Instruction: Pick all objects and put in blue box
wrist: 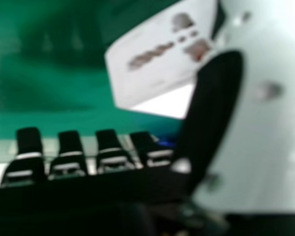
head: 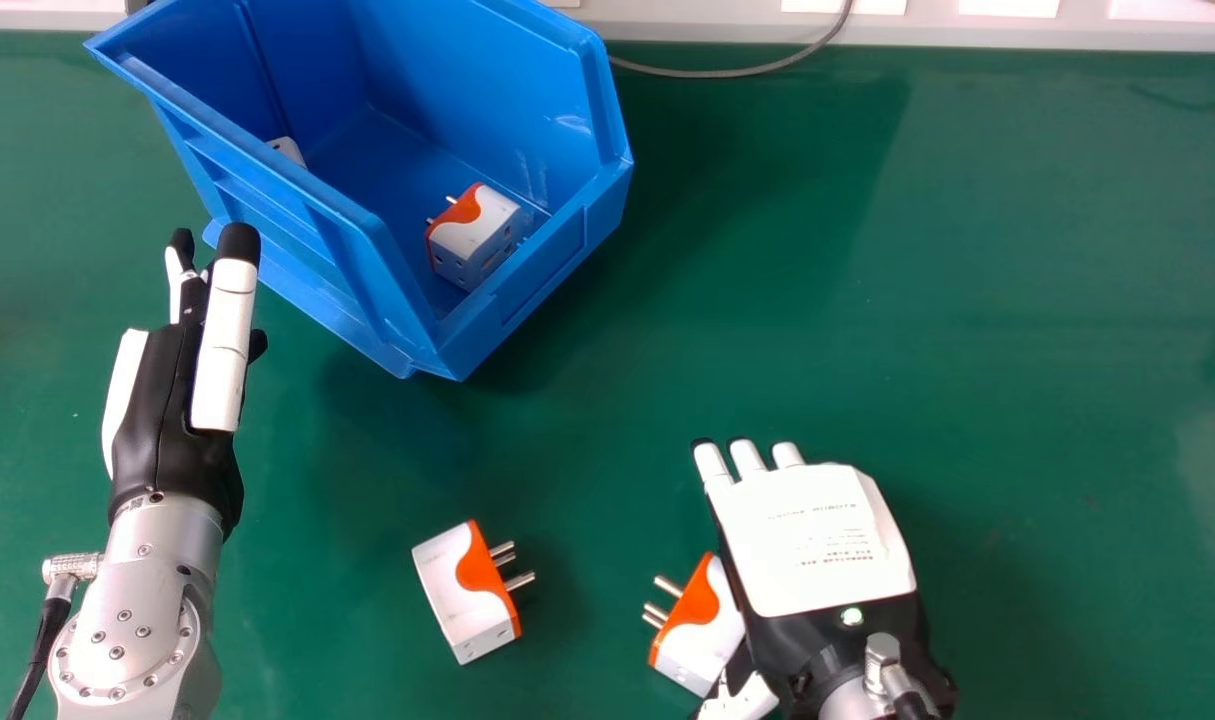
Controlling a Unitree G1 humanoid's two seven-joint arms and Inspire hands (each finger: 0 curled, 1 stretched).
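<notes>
- A green tabletop [head: 1017, 250] spread across the head view.
- A thin grey cable [head: 707, 74] curved over the tabletop's far part (rather a lazy bend).
- A pale ledge [head: 967, 33] ran along the far edge, with whitish-pink panels [head: 1009, 7] spaced beyond it.

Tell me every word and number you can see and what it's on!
Right hand: rows of tiny print on its white back, too small to read.
Left arm: a tiny dark mark at the wrist, too small to read.
Plug by the right hand: blurred marks, maybe not words.
</notes>
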